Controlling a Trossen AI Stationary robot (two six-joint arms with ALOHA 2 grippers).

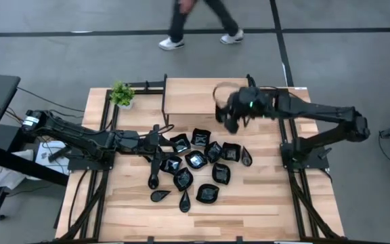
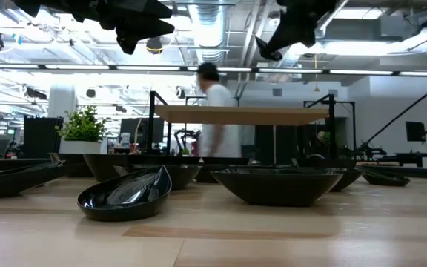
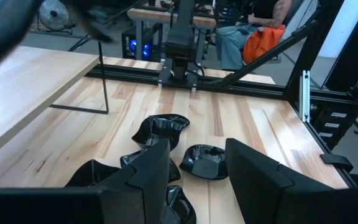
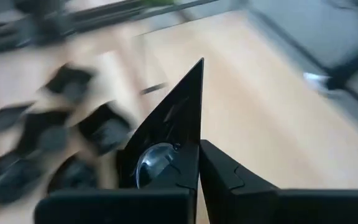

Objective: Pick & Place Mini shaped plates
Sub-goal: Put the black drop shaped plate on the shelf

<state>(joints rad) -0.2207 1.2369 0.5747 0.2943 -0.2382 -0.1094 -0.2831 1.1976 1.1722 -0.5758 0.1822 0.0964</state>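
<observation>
Several glossy black mini plates (image 1: pixel 198 163) lie clustered at the table's middle, resting on their bases; the low view shows them as bowls (image 2: pixel 276 184) along the tabletop. My left gripper (image 1: pixel 160 148) hovers open over the cluster's left side, with plates (image 3: pixel 204 160) under and beyond its fingers in its wrist view. My right gripper (image 1: pixel 227 119) is raised above the far right of the cluster, near the wooden shelf, shut on one black plate (image 4: pixel 173 118) with a pointed corner. My right gripper pinches the pointed black plate between its two fingers at the plate's lower edge (image 4: pixel 188 155). The plate stands on edge in the hold, its pointed corner (image 4: pixel 197 65) sticking out past the fingertips. It is lifted clear of the table, high in the low view (image 2: pixel 291 33).
A raised wooden shelf on a black frame (image 1: pixel 191 98) stands at the table's far middle. A small green potted plant (image 1: pixel 121 93) sits at the far left corner. A person (image 1: pixel 198 20) walks on the floor beyond the far edge. Bare wood lies near the front edge.
</observation>
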